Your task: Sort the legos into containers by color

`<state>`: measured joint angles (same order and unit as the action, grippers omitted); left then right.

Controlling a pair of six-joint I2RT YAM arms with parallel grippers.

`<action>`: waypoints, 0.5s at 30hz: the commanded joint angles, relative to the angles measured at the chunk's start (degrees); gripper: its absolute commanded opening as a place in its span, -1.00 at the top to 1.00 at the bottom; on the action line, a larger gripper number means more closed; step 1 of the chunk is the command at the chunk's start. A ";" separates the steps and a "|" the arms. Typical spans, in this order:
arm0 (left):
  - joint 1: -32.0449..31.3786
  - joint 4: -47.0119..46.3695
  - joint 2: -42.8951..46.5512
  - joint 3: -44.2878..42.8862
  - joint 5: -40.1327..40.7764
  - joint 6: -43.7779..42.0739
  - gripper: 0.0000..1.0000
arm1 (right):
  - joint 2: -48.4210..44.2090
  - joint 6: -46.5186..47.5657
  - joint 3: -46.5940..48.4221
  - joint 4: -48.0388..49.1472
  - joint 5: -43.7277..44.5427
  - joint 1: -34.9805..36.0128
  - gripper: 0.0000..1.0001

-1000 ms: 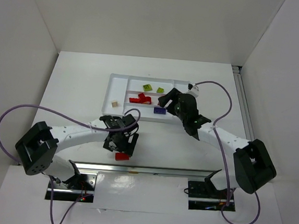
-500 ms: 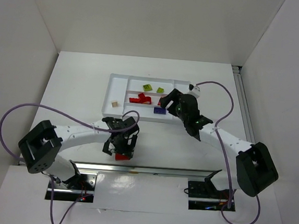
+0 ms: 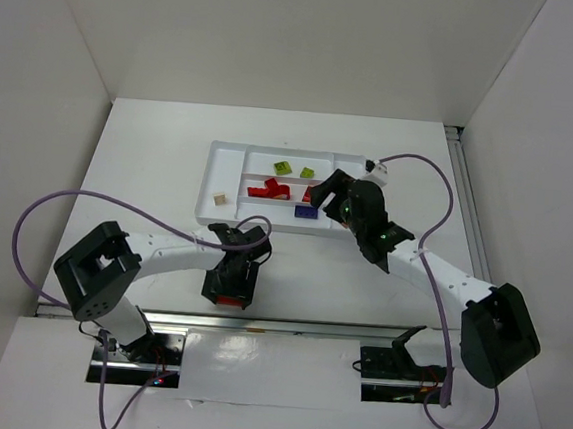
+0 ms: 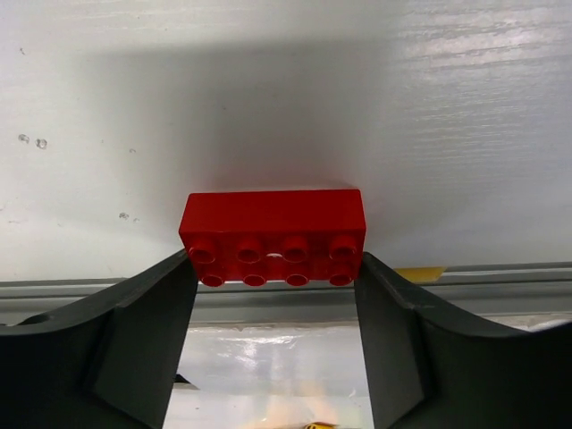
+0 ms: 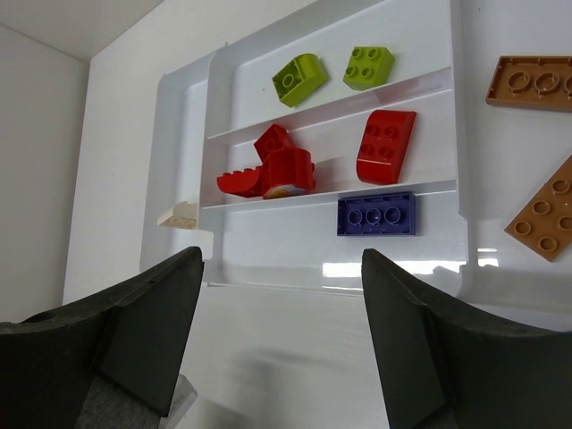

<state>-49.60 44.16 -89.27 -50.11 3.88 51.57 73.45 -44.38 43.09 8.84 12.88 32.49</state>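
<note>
Left gripper (image 4: 275,256) is down on the white table (image 4: 268,107), right by the metal rail (image 4: 500,279) at the near edge. The red two-by-four plastic brick (image 4: 273,234) sits smack between its dark fingers (image 4: 134,340). Each finger is pressed against one short end, so it's pinching the brick lengthwise. The brick lies flat on the table, studs up, well apart from the flat white plastic tray (image 3: 212,183).

Right gripper (image 5: 279,268) hangs over the tray's near edge with its fingers spread and nothing between them.

From its wrist view you can see how the tray is filled:
- Two lime green bricks (image 5: 299,79) are in the far long compartment.
- The red pieces (image 5: 386,146) are in the middle one.
- A single blue-purple flat plate (image 5: 376,214) is in the near one, just past the right gripper's fingertips.
- A small tan piece (image 5: 179,214) is in the left end section.
- Two orange-brown plates (image 5: 536,82) are in the right end section.

None of the tray's pieces touch either gripper.
</note>
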 commanded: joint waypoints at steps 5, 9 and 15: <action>-0.14 0.57 -2.56 -2.89 0.60 0.28 -0.55 | -0.42 0.87 1.82 -0.14 0.30 0.47 -0.58; -0.14 0.05 -3.97 -4.03 0.60 -0.33 -0.74 | 0.20 1.40 1.82 -0.14 -0.23 0.47 -0.58; -0.14 -0.48 -5.12 -4.56 1.66 -0.86 -0.78 | 0.73 1.40 2.35 -0.14 -0.76 0.47 -0.58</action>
<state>-49.60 43.75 -93.45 -53.17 4.03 51.07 73.69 -43.79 43.09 8.49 11.97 32.49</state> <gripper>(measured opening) 0.886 0.787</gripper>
